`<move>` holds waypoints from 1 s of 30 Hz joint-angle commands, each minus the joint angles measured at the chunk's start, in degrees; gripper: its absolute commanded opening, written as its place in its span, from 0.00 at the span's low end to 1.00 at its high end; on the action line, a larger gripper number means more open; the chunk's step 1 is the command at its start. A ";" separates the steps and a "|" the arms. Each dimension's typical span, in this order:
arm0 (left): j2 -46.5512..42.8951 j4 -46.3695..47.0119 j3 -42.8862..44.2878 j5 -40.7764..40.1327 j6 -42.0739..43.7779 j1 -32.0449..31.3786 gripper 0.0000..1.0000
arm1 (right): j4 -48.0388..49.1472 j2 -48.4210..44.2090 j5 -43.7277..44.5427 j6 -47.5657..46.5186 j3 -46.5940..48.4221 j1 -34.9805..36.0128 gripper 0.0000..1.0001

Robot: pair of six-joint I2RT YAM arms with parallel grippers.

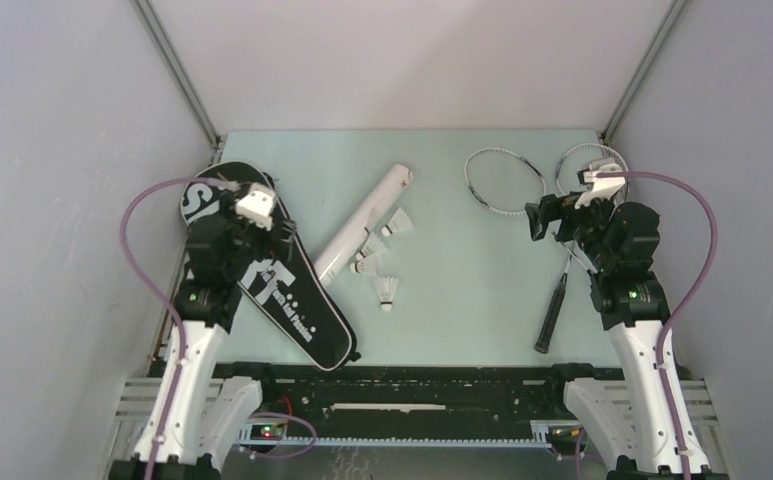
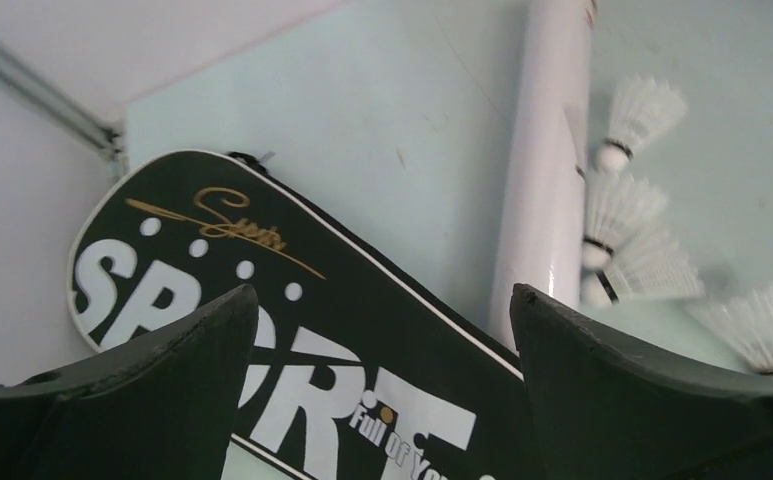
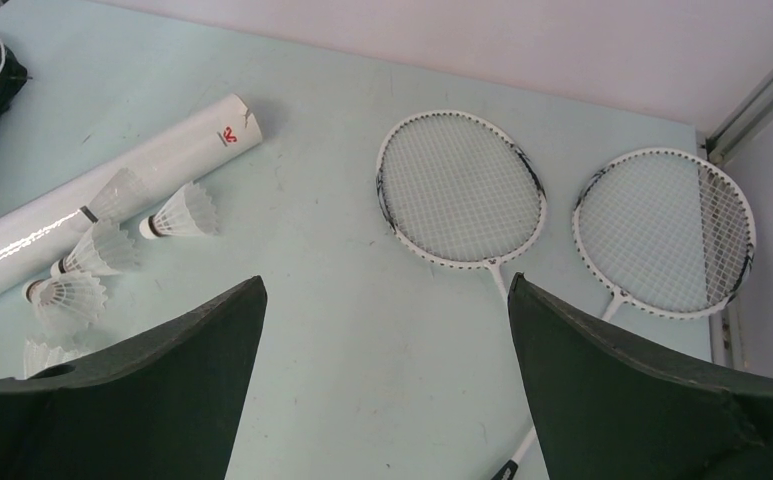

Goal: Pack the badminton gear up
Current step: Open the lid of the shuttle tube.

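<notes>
Hovering wide-open: left fingers (image 2: 142, 390) over bag (image 1: 292, 300), right fingers (image 3: 642, 390) above racquets (image 3: 462, 190); probably best to unzip bag first, then lift racquets by handles (image 1: 552, 320).

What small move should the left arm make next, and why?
Probably lower the left pincer to the edge of the bag to open it: the pincer hangs open and empty above the bag, and both racquets lie outside.

A pale green table (image 1: 462, 320) fills the middle — plain grey-white walls (image 1: 412, 60) close it on the left, right and far sides. Metal struts (image 1: 177, 70) run up both far corners; a black rail (image 1: 402, 385) edges the near side.
</notes>
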 commanded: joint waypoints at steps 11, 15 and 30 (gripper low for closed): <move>29.67 -7.37 12.24 -6.74 11.34 -14.61 1.00 | 0.07 1.25 -5.44 -5.33 -1.59 0.81 1.00; 40.43 -10.80 19.71 -6.44 8.43 -16.05 1.00 | -0.11 1.60 -5.37 -5.80 -1.66 0.89 1.00; 58.32 -16.81 32.88 -6.92 3.21 -20.62 1.00 | -0.78 2.15 -6.23 -6.57 -1.66 0.76 1.00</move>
